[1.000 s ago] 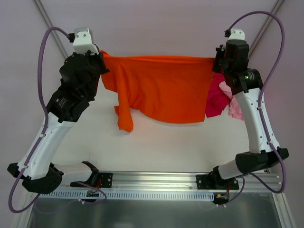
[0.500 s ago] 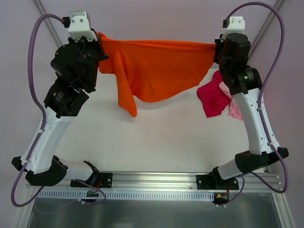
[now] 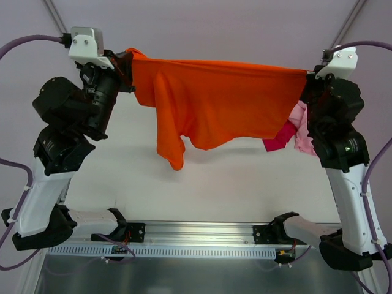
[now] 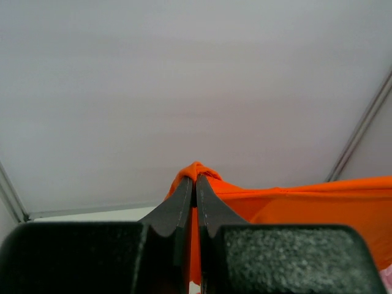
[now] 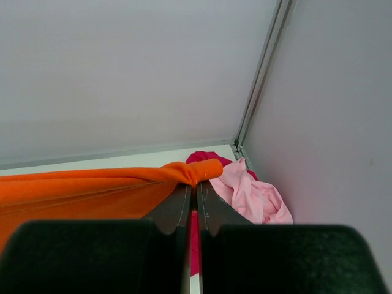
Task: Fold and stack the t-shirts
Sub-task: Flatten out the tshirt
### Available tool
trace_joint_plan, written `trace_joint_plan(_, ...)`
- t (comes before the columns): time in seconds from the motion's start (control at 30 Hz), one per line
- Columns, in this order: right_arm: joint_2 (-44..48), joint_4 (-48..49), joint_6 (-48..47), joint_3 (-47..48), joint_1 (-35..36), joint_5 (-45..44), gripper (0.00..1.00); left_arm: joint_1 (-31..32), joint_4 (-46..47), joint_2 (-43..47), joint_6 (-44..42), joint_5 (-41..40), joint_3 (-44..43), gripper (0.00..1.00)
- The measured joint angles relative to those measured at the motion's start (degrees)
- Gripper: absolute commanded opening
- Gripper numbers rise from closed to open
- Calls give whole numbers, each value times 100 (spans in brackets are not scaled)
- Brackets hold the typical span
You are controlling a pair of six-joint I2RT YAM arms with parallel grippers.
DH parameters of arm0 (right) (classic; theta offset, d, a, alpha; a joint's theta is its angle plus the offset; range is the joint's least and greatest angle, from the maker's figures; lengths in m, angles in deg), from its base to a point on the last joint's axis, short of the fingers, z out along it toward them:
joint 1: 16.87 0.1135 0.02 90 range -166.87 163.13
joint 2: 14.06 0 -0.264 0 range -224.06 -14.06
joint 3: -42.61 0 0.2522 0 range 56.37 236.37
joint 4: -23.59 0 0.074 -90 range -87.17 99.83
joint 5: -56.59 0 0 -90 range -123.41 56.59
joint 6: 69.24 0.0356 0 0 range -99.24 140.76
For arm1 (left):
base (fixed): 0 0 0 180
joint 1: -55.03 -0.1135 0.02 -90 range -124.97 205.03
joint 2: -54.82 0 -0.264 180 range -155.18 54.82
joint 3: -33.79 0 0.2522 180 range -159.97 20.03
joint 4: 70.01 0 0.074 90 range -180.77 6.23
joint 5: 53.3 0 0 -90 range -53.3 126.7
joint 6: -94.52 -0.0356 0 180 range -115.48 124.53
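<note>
The bright orange cloth t-shirt hangs stretched between the left gripper and right gripper, each clamped tight on a bunched top corner. Best to lower both evenly with the edge taut, clear of the crumpled light pink t-shirt and crimson t-shirt beneath the right gripper.

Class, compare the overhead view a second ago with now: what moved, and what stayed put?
The right gripper swung outward to the right while the left gripper just rose, so the orange t-shirt is stretched wider between them. Both stay shut on the ends of its top edge; nothing was let go. The red t-shirt and pink t-shirt remain heaped at the far right.
</note>
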Motion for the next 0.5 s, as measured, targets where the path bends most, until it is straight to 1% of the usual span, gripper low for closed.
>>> trace_joint_plan(0.17, 306, -24, 72, -72, 31, 155, 1, 31, -254, 332, 258, 352, 9, 0)
trace_joint_plan(0.3, 291, -162, 262, -155, 44, 326, 1, 31, -315, 474, 282, 319, 151, 0)
trace_joint_plan(0.37, 247, -291, 334, -166, 48, 354, 1, 31, -299, 494, 221, 133, 280, 0)
trace_joint_plan(0.5, 175, -470, 385, -166, 48, 323, 1, 24, -138, 466, 37, -463, 999, 0)
